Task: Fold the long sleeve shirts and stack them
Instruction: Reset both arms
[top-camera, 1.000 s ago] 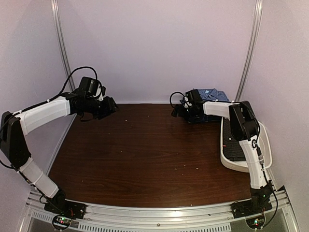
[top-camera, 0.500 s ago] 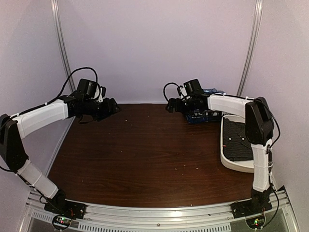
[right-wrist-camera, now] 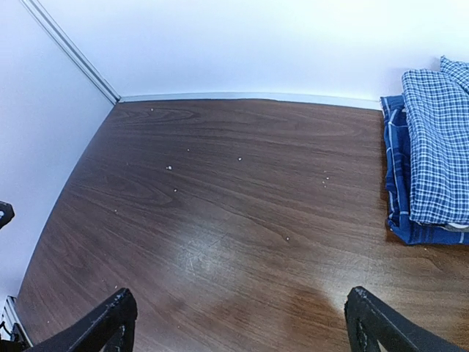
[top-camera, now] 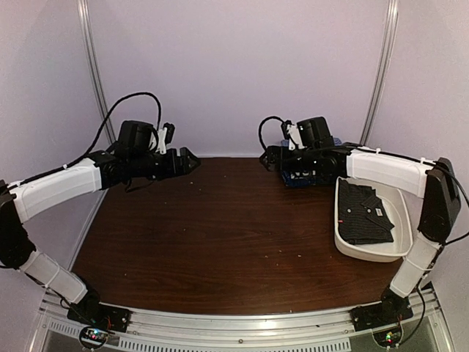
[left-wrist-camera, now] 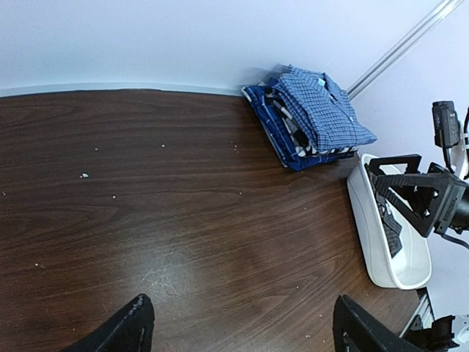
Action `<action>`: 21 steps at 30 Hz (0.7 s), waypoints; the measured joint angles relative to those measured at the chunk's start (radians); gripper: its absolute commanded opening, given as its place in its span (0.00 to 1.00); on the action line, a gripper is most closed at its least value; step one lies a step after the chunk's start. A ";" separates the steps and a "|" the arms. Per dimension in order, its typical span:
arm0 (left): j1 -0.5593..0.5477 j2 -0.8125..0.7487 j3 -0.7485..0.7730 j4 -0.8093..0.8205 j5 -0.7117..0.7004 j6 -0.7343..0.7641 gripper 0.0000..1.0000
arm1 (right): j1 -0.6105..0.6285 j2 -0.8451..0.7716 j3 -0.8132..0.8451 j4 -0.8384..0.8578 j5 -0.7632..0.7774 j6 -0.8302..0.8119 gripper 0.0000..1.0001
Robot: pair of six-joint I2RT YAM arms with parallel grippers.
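The folded long sleeve shirts are stacked at the table's back right corner, with the blue-and-white fine-check one (left-wrist-camera: 319, 110) on top of a dark blue one (left-wrist-camera: 265, 121). The stack (right-wrist-camera: 432, 150) also shows at the right edge of the right wrist view, and my right arm partly hides the stack (top-camera: 304, 176) in the top view. A dark buttoned shirt (top-camera: 363, 213) lies in the white tub (top-camera: 396, 246). My left gripper (top-camera: 189, 161) hovers open at the back left, my right gripper (top-camera: 266, 158) open just left of the stack. Both grippers (left-wrist-camera: 245, 330) (right-wrist-camera: 242, 326) hold nothing.
The tub (left-wrist-camera: 377, 246) runs along the table's right edge, in front of the stack. White walls close in the back and both sides, with metal posts (top-camera: 91, 66) in the back corners. Small white crumbs (right-wrist-camera: 168, 167) dot the brown tabletop.
My right arm lifted off the stack and its forearm swung clear of the tub, uncovering the dark shirt. My left arm reached further toward the centre and its jaws spread wider.
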 measured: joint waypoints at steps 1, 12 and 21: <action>-0.008 -0.010 -0.008 0.010 -0.004 0.008 0.88 | 0.004 -0.021 -0.022 0.009 0.006 -0.001 1.00; -0.101 -0.111 -0.093 0.120 -0.137 0.091 0.98 | 0.028 -0.269 -0.277 0.098 0.063 0.004 1.00; -0.111 -0.162 -0.183 0.172 -0.232 0.127 0.98 | 0.028 -0.467 -0.448 0.157 0.124 0.019 1.00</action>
